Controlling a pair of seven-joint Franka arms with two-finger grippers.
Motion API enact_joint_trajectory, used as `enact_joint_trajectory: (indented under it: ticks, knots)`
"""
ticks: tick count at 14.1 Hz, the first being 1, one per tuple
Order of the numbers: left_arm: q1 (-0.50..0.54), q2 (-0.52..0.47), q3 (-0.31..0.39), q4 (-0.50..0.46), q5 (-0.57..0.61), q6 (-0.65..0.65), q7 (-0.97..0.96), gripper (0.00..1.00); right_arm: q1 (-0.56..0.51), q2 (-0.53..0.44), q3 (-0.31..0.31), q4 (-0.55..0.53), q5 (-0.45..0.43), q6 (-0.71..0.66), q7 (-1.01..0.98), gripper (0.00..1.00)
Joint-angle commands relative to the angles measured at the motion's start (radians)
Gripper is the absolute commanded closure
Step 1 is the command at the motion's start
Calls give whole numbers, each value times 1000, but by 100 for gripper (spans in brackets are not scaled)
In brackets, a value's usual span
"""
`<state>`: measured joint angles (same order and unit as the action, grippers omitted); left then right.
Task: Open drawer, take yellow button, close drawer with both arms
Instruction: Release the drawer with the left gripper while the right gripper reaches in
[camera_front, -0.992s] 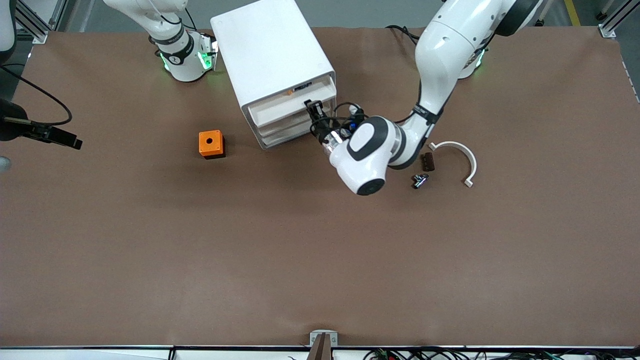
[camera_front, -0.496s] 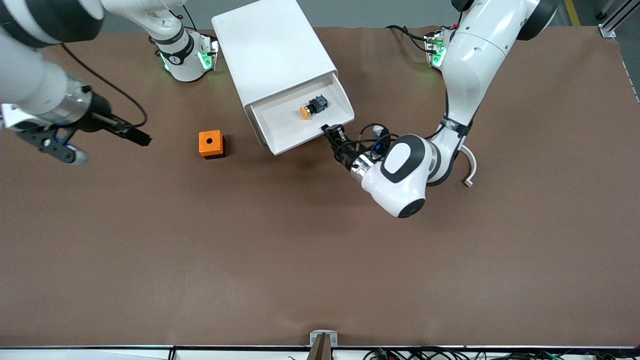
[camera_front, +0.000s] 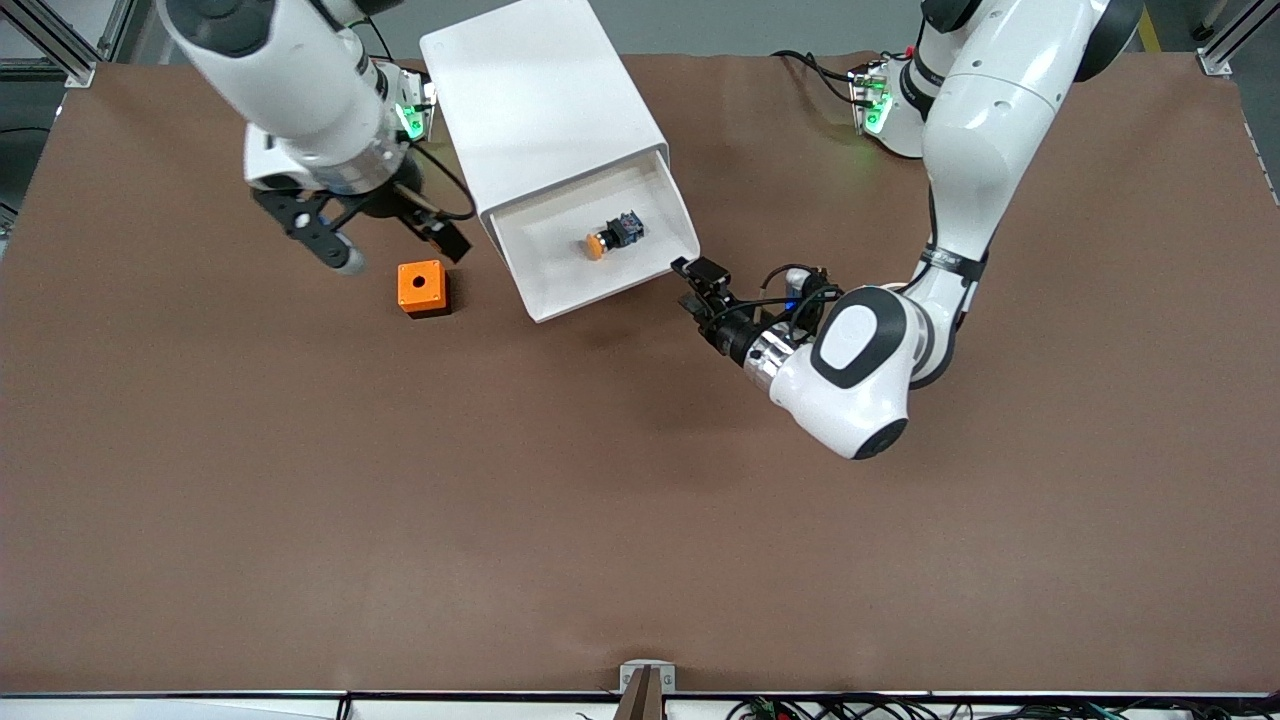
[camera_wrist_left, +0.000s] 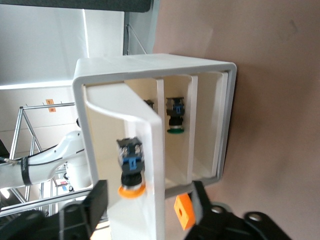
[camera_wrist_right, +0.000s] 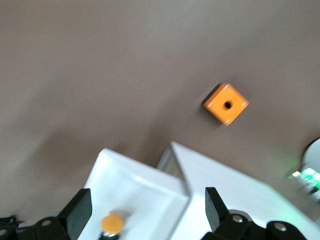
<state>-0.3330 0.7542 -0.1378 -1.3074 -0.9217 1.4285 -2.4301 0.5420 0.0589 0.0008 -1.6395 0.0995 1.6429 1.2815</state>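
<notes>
The white cabinet (camera_front: 540, 90) stands near the robots' side of the table. Its uppermost drawer (camera_front: 545, 255) is pulled out. The button (camera_front: 612, 233) lies on the drawer floor, orange cap and black-and-blue body, and also shows in the left wrist view (camera_wrist_left: 131, 172) and the right wrist view (camera_wrist_right: 112, 223). My left gripper (camera_front: 697, 275) is open and empty, just off the drawer's front corner; in the left wrist view (camera_wrist_left: 149, 192) the front wall lines up between its fingers. My right gripper (camera_front: 443, 240) is open and empty, over the table between the cabinet and the orange cube, and in the right wrist view (camera_wrist_right: 147, 202) it faces the drawer.
The orange cube with a round hole (camera_front: 421, 288) sits on the brown table beside the cabinet, toward the right arm's end. A green-capped part (camera_wrist_left: 174, 120) sits in a lower drawer. The left arm's elbow (camera_front: 850, 370) is raised high over the table.
The left gripper pulled the uppermost drawer out, let go and backed off a little. The right arm swung in from its end of the table to beside the cabinet.
</notes>
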Motion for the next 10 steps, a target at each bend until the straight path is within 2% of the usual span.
enact_joint_trajectory:
  ticks: [1,4,7,10]
  knots:
    - [52,-16,0,51,47,-25,32,0,79,18,-15,-22,19,78,125,0]
    - [127,-21,-2,62,111,-23,190,0,154,70,-16,-23,19,147,238,0]
    - [157,-35,0,77,265,-14,354,0,232,105,-16,-23,17,196,363,0]
    - [155,-39,64,77,329,33,411,0,283,137,-16,-22,14,218,421,0]
